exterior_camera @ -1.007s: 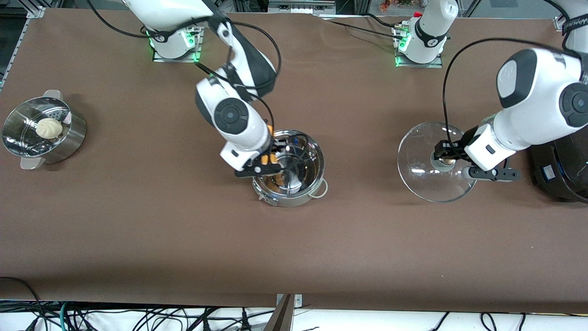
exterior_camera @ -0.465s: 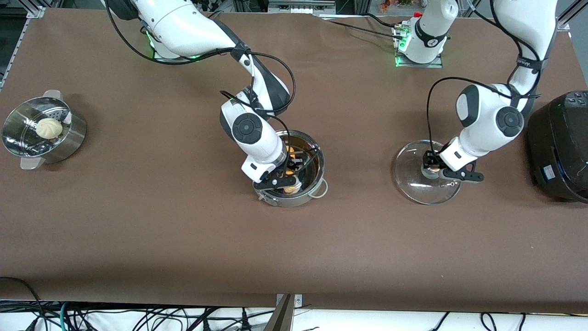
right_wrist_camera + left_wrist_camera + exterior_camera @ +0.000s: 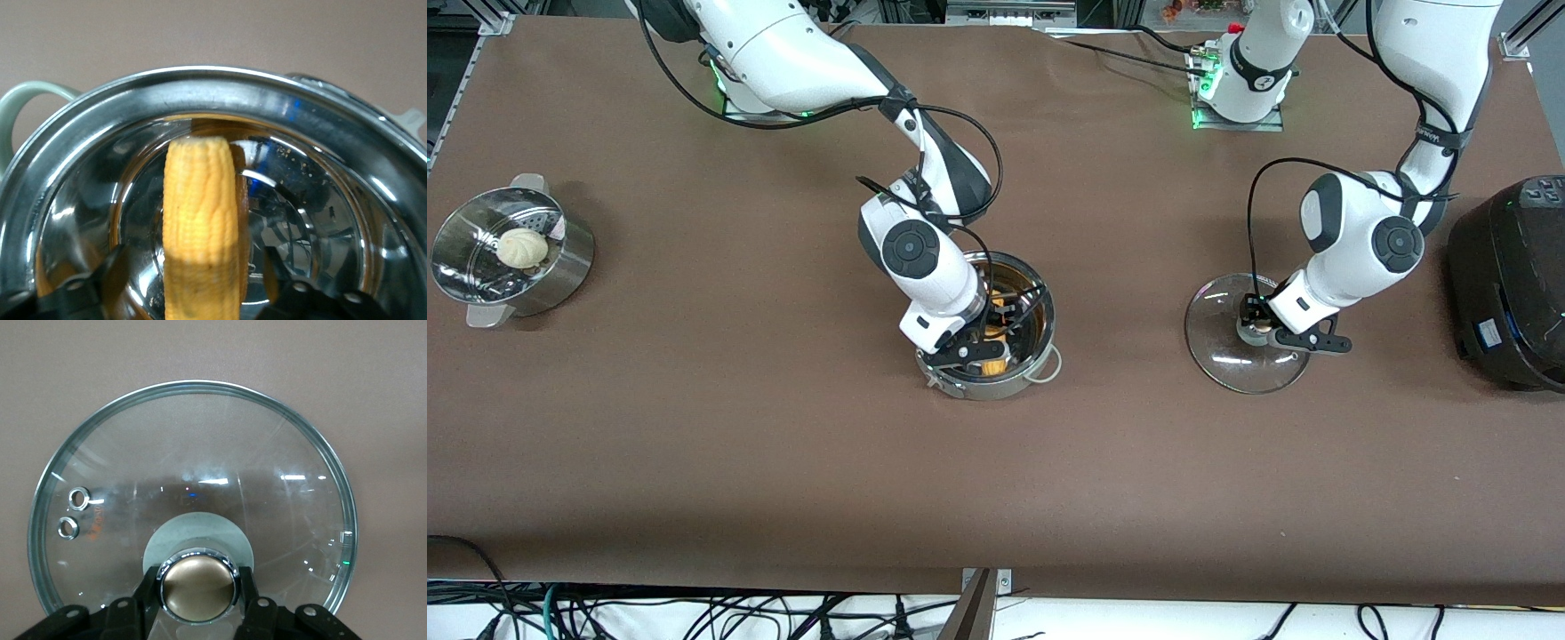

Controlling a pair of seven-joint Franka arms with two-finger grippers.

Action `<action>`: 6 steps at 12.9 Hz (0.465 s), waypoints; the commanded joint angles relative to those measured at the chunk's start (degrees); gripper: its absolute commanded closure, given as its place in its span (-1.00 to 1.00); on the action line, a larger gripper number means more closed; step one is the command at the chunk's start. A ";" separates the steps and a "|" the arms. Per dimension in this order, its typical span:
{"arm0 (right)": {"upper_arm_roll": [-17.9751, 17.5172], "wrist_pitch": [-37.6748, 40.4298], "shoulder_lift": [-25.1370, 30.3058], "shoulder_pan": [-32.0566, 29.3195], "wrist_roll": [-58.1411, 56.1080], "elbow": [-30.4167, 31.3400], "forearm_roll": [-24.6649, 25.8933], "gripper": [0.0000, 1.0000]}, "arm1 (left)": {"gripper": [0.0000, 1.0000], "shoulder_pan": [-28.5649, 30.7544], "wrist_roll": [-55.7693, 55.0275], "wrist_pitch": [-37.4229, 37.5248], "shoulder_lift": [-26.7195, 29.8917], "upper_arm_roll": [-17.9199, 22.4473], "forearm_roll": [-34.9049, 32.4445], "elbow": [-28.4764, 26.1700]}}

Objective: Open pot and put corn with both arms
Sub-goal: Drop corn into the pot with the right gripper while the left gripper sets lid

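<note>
The steel pot (image 3: 1048, 313) stands open mid-table. The yellow corn (image 3: 999, 341) lies inside it, clearly in the right wrist view (image 3: 199, 213) within the pot's rim (image 3: 200, 83). My right gripper (image 3: 985, 343) is down in the pot, open, with its fingers (image 3: 100, 275) apart on either side of the corn (image 3: 200, 297). The glass lid (image 3: 1223, 360) lies on the table toward the left arm's end. My left gripper (image 3: 1258, 327) is shut on its tan knob (image 3: 199, 587), over the glass lid (image 3: 200, 453).
A perforated steamer basket (image 3: 569, 267) holding a white bun (image 3: 522, 247) stands at the right arm's end of the table. A large black cooker (image 3: 1512, 284) stands at the left arm's end, close beside the lid and the left arm.
My right gripper came down from above the pot's rim into the pot with the corn and now stands open around it. My left gripper lowered the lid to the table.
</note>
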State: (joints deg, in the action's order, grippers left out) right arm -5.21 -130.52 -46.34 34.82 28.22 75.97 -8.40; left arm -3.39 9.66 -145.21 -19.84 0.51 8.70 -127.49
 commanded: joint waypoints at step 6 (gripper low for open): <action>10.55 28.77 16.52 0.25 -4.38 0.06 3.13 -1.00 | -1.00 1.54 0.88 12.47 12.77 0.02 0.27 -0.21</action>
State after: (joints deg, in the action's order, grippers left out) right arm 1.65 -110.19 -35.62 34.86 26.81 74.25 -5.93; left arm -2.99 9.63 -137.91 -15.12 0.57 8.70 -126.25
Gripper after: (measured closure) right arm 0.000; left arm 0.000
